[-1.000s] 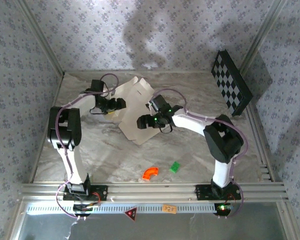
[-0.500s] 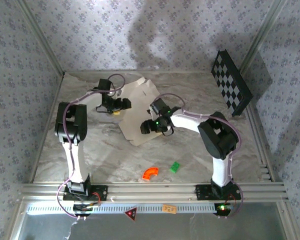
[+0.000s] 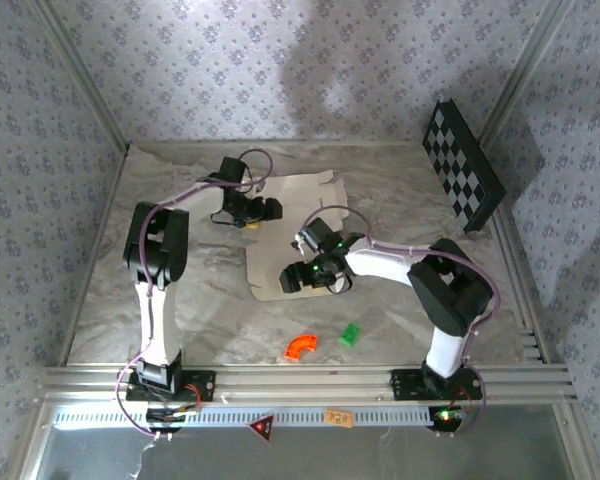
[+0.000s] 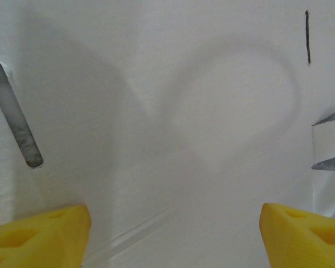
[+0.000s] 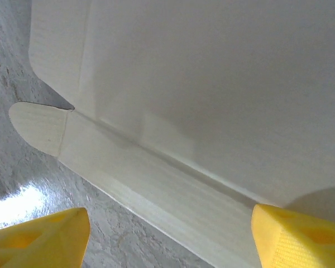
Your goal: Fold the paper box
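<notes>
left gripper (image 3: 265, 211) spread wide, empty, over paper box (image 3: 300, 205) far-left edge; right gripper (image 3: 292, 278) likewise at near edge.

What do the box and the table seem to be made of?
Box: likely thin card, matte off-white, with pressed crease lines and a fine ribbed grain. Table: grey marbled surface, slightly glossy by its glare patch; stone or printed film, I cannot tell.
</notes>
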Controlling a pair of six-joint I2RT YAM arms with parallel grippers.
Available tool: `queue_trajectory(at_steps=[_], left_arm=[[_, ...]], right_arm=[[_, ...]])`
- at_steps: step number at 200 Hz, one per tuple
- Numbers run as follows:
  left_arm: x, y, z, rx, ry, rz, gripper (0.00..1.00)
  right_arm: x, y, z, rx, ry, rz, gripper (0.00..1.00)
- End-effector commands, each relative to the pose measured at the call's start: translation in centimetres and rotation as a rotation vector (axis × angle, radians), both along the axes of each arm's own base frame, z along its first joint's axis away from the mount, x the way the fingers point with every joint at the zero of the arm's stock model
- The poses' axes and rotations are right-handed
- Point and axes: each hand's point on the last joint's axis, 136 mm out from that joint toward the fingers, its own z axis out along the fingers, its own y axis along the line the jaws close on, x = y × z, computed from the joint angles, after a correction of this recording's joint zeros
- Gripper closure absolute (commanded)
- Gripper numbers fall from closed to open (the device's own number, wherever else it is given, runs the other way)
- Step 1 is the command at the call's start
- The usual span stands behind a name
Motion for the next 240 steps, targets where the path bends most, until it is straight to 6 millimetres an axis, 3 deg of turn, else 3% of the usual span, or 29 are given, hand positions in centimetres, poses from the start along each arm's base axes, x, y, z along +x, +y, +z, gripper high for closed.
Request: queue_trajectory(at_steps=[1,52,88,108,142,190,240], left_arm=[[0.6,-1.8,0.4,-0.048,-0.002,-0.007,0.2],[1.9,-1.4,5.3,-0.097,-0.146,0.021,0.19],[2.1,2.0,8.4,-0.107,-0.209,0.118,0.19],[1.3,4.0,9.2,-0.106,-0.212,0.165,0.19],[-1.5,5.2,9.1,-0.104,-0.178,0.184,0.2],[-4.8,5.3,7.0,-0.142,-0.109,0.229,0.21],[-6.3,5.0,6.0,-0.134,-0.065,0.235,0.22]], right_arm=[[0.3,-1.1,1.6,-0.006,-0.001,-0.037,0.22],[4.8,-2.2,4.4,0.091,-0.003,-0.106,0.23],[9.7,-2.3,5.4,0.157,0.014,-0.132,0.26],[11.7,-2.6,5.2,0.179,0.054,-0.135,0.36],[14.3,-2.5,5.2,0.227,0.067,-0.135,0.39],[17.0,-2.0,2.7,0.23,0.107,-0.159,0.41],[15.5,-3.4,-1.0,0.149,0.17,-0.187,0.42]])
